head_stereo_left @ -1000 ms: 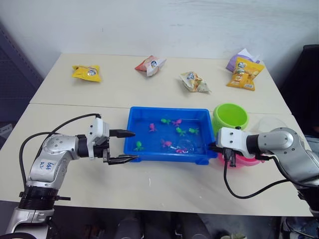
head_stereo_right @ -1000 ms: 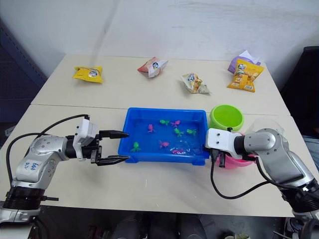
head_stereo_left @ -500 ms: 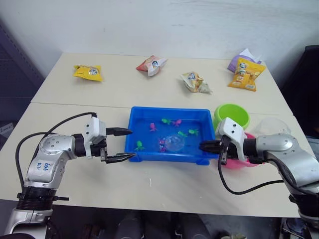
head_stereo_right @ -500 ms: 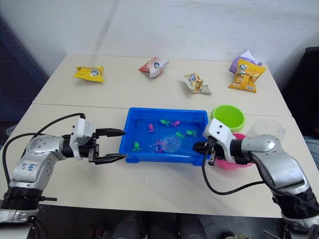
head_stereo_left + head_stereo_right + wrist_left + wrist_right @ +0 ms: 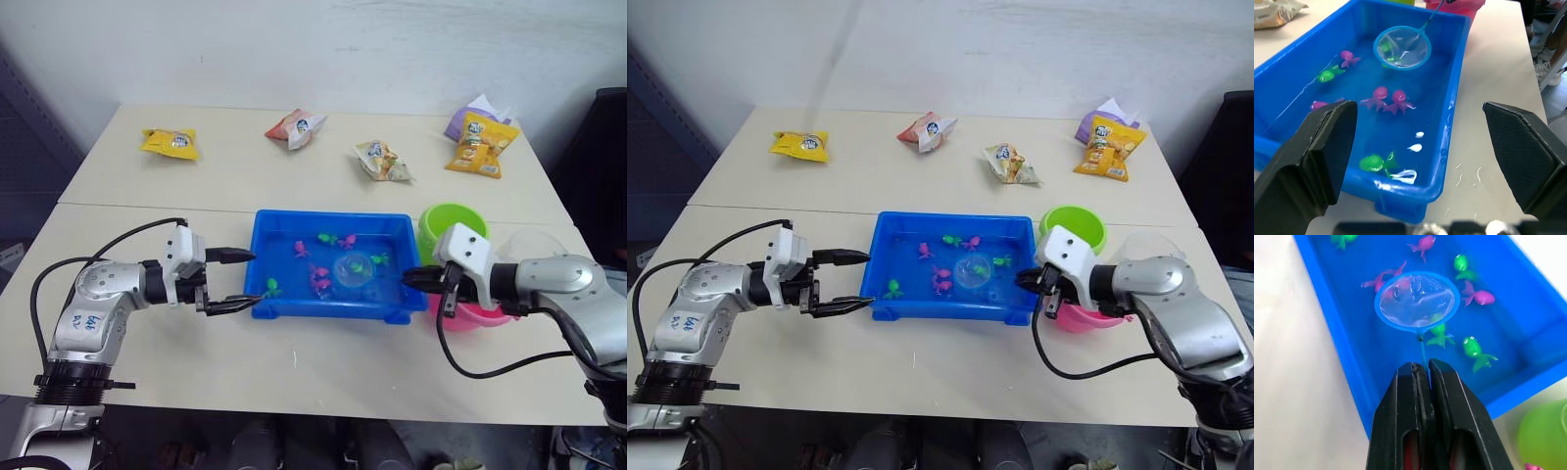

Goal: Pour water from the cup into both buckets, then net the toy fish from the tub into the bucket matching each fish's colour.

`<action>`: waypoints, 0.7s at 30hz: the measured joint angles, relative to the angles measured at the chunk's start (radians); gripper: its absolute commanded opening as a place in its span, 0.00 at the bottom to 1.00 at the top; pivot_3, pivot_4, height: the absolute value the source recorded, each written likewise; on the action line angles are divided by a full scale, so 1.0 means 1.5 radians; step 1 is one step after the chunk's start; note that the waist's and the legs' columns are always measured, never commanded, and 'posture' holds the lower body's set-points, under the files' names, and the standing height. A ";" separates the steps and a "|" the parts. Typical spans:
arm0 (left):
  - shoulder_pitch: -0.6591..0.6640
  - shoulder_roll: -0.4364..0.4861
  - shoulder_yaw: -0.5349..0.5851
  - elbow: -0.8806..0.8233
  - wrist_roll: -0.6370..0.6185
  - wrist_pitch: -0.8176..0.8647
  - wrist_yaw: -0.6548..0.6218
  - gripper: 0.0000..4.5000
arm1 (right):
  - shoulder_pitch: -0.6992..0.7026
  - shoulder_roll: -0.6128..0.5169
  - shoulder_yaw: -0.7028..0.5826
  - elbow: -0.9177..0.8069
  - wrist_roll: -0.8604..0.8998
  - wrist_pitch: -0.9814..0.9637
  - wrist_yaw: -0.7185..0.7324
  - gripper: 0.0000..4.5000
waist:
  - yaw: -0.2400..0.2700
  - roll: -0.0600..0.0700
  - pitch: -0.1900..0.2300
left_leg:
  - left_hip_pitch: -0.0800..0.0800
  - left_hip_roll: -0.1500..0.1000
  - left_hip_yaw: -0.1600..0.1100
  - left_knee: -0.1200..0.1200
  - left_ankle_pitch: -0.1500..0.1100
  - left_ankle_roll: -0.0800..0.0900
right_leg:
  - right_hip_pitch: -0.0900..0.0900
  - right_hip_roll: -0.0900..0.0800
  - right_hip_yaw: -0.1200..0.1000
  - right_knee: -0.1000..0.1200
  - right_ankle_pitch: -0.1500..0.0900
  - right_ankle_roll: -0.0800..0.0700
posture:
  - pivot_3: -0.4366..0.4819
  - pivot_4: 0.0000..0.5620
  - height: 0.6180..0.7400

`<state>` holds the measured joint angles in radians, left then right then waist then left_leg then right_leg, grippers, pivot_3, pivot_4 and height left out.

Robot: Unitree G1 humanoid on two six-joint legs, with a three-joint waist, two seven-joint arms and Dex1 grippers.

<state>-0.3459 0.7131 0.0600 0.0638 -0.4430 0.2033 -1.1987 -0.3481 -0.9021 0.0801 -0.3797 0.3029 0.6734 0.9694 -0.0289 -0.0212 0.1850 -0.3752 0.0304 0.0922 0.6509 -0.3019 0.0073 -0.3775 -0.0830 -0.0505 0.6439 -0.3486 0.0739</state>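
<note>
Beige table (image 5: 294, 362) | right gripper (image 5: 1422, 377) clenched on net (image 5: 1417, 300) over tub (image 5: 284, 304) (left gripper (image 5: 235, 281) released) | scoop beneath one fish (image 5: 1439, 335), lift level.

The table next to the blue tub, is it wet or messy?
Yes, a little. Small water splashes dot the table just outside the tub rim, beside the open left hand. Nothing has tipped over; the right hand holds the net over the fish.
</note>
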 measured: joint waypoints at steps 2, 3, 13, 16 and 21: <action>0.000 0.007 0.000 0.016 0.007 -0.012 -0.007 0.98 | -0.009 -0.008 0.026 0.001 -0.026 -0.011 0.000 0.00 | 0.000 0.000 0.000 | 0.000 0.000 0.000 0.000 0.000 0.000 | 0.000 0.000 0.000 0.000 0.000 0.000 | 0.48 0.27 0.98; 0.000 0.010 0.000 0.022 0.011 -0.015 -0.010 0.98 | -0.015 -0.010 0.034 0.004 -0.035 -0.012 0.000 0.00 | 0.000 0.000 0.000 | 0.000 0.000 0.000 0.000 0.000 0.000 | 0.000 0.000 0.000 0.000 0.000 0.000 | 0.48 0.27 0.98; -0.001 0.011 0.000 0.025 0.020 -0.030 -0.017 0.98 | -0.071 0.007 0.118 0.054 -0.085 -0.010 0.014 0.00 | 0.000 0.000 0.000 | 0.000 0.000 0.000 0.000 0.000 0.000 | 0.000 0.000 0.000 0.000 0.000 0.000 | 0.48 0.27 0.98; 0.000 0.011 0.000 0.025 0.022 -0.032 -0.012 0.98 | -0.100 0.044 0.141 0.081 -0.093 -0.005 0.012 0.00 | -0.001 0.000 0.000 | 0.000 0.000 0.000 0.000 0.000 0.000 | 0.000 0.000 0.000 0.000 0.000 0.000 | 0.48 0.27 0.98; 0.004 0.011 0.003 0.024 0.023 -0.034 -0.008 0.98 | -0.130 0.089 0.159 0.107 -0.099 0.001 0.011 0.00 | 0.000 0.000 0.000 | 0.000 0.000 0.000 0.000 0.000 0.000 | 0.000 0.000 0.000 0.000 0.000 0.000 | 0.48 0.27 0.98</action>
<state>-0.3402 0.7298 0.0641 0.0992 -0.4090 0.1528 -1.2109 -0.5437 -0.7688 0.3182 -0.2186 0.1546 0.6754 0.9856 -0.0286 -0.0212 0.1850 -0.3759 0.0305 0.0922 0.6510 -0.3018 0.0073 -0.3782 -0.0833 -0.0509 0.6444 -0.3486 0.0739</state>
